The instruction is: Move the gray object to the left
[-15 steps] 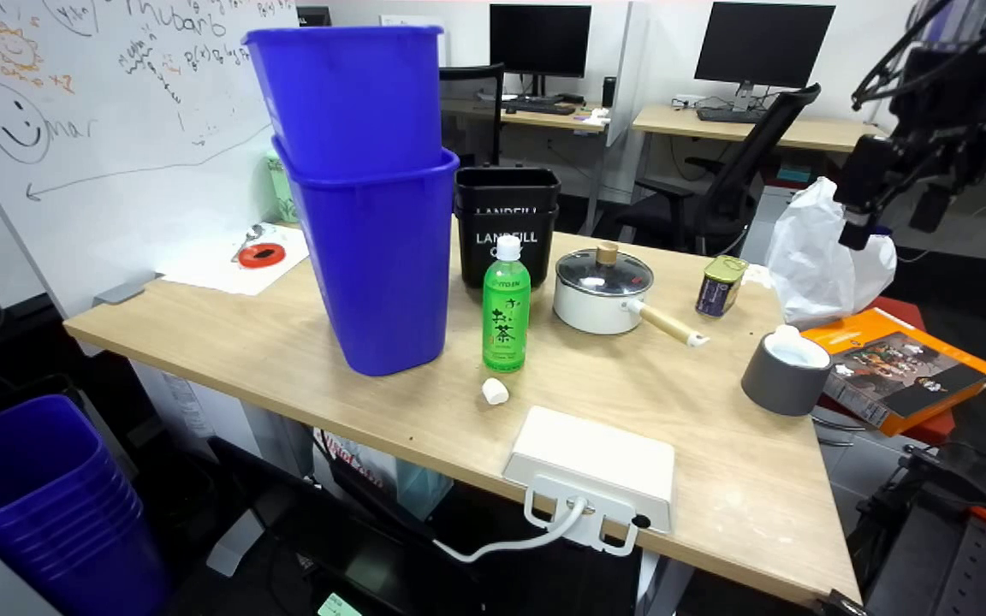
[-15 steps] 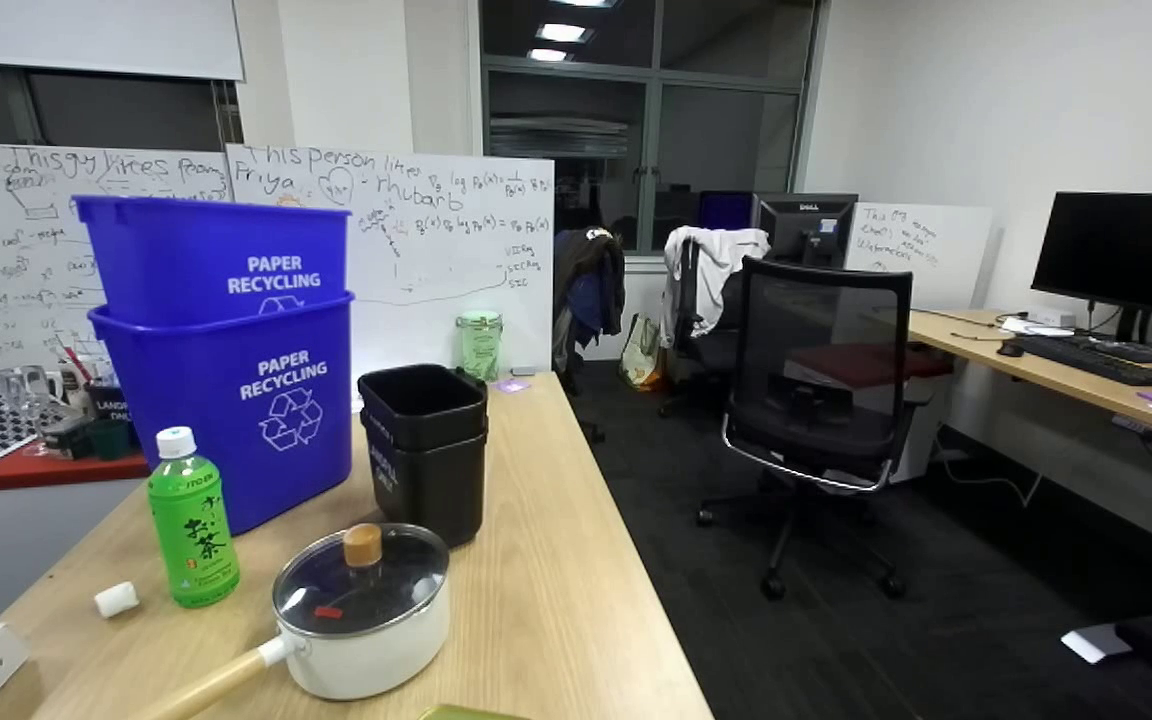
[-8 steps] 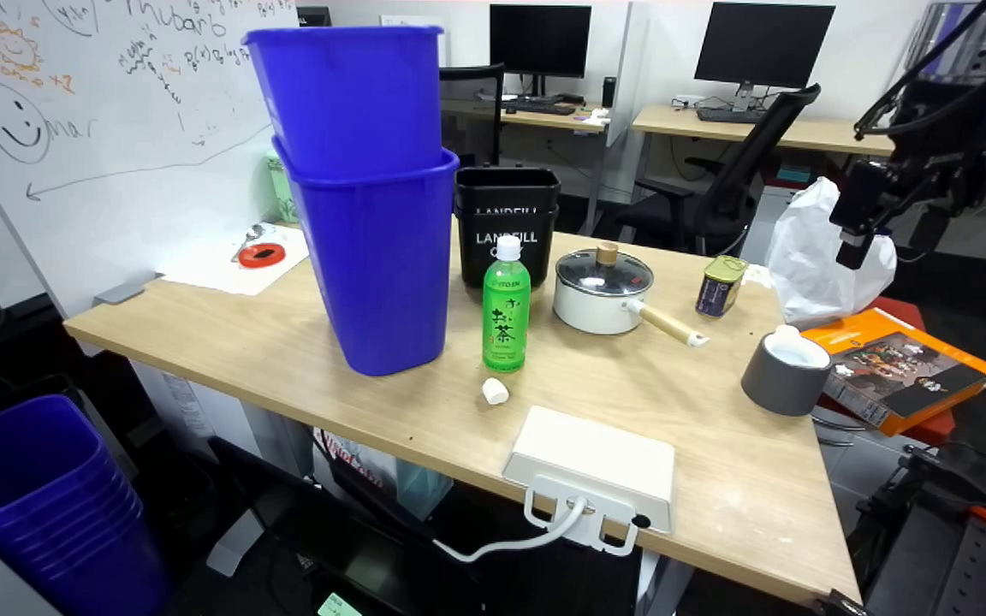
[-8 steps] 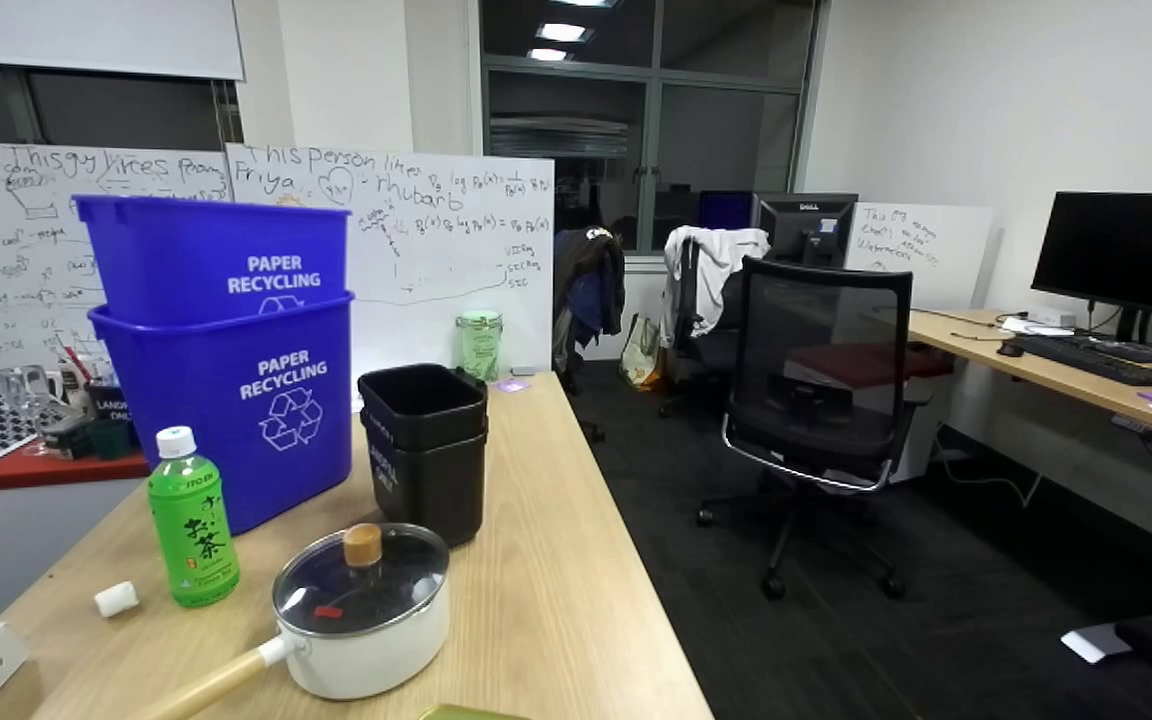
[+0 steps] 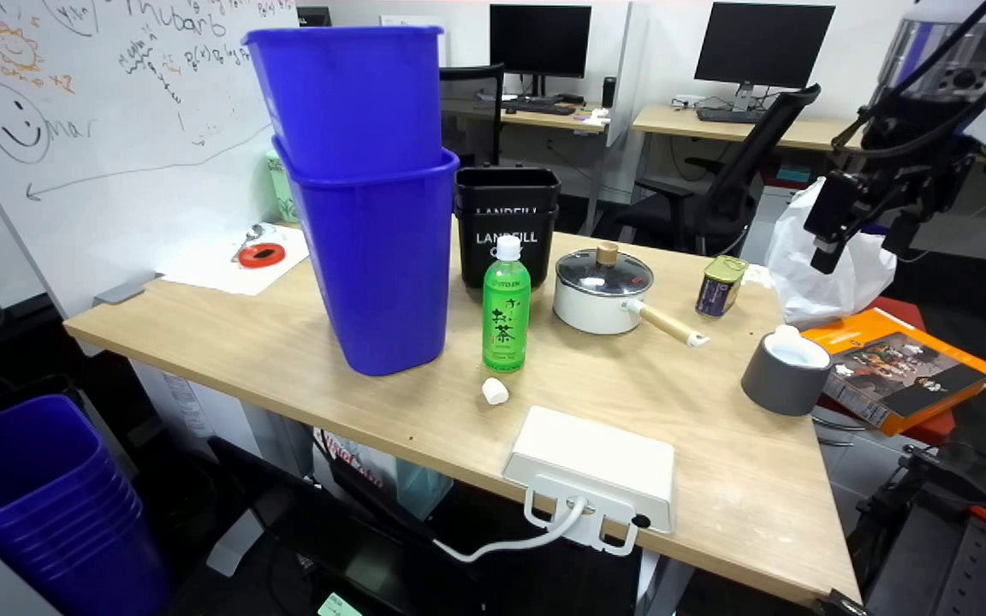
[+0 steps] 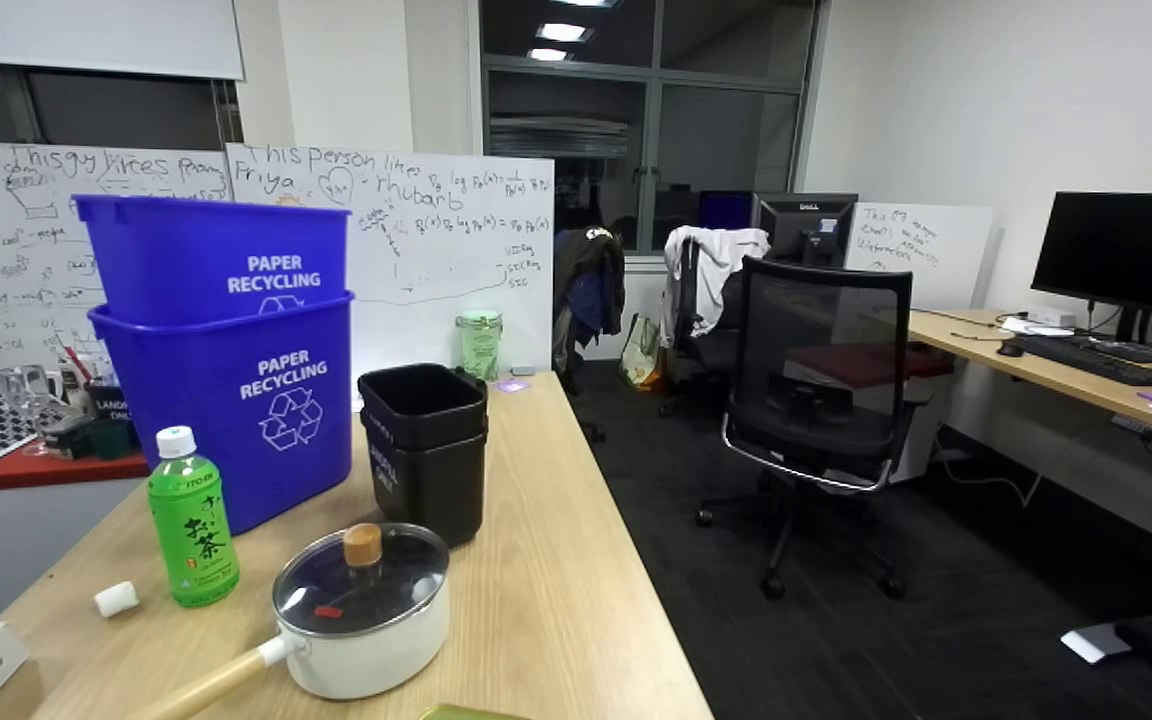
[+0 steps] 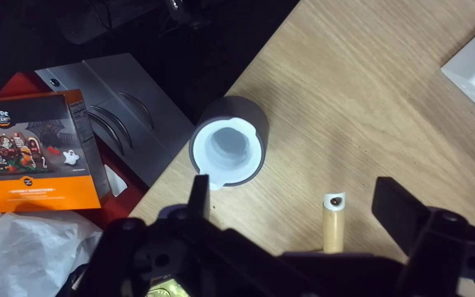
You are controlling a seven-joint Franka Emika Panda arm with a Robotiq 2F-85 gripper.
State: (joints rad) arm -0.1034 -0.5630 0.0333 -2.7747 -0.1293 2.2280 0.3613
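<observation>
Below and left of the jaws, in an exterior view: gray object (image 5: 780, 387), a squat cylinder, white inside, upright on the table (image 5: 698, 406), right by its edge. Gripper (image 5: 861, 250) hangs in the air, well apart from it; white bag (image 5: 835, 295) shows behind. Orange box (image 5: 899, 368) is lower than the jaws, beyond the table edge. Left of the jaws, nearest first: can (image 5: 718, 288), lidded pot (image 5: 597, 312), green bottle (image 5: 506, 321). White box (image 5: 596, 449): down and left too.

Well apart from the jaws, in an exterior view: stacked blue bins (image 6: 221, 365), black bins (image 6: 426, 455) just beside them, small white piece (image 6: 116, 599) lying near the green bottle.

Wrist view: jaws spread wide, fingers (image 7: 199, 200) far apart. Gray object is ahead of the left-hand finger in the picture, just past its tip. Handle (image 7: 333, 227) of the lidded pot seen through the gap. Orange box out left of the jaws, white box far ahead and right.
</observation>
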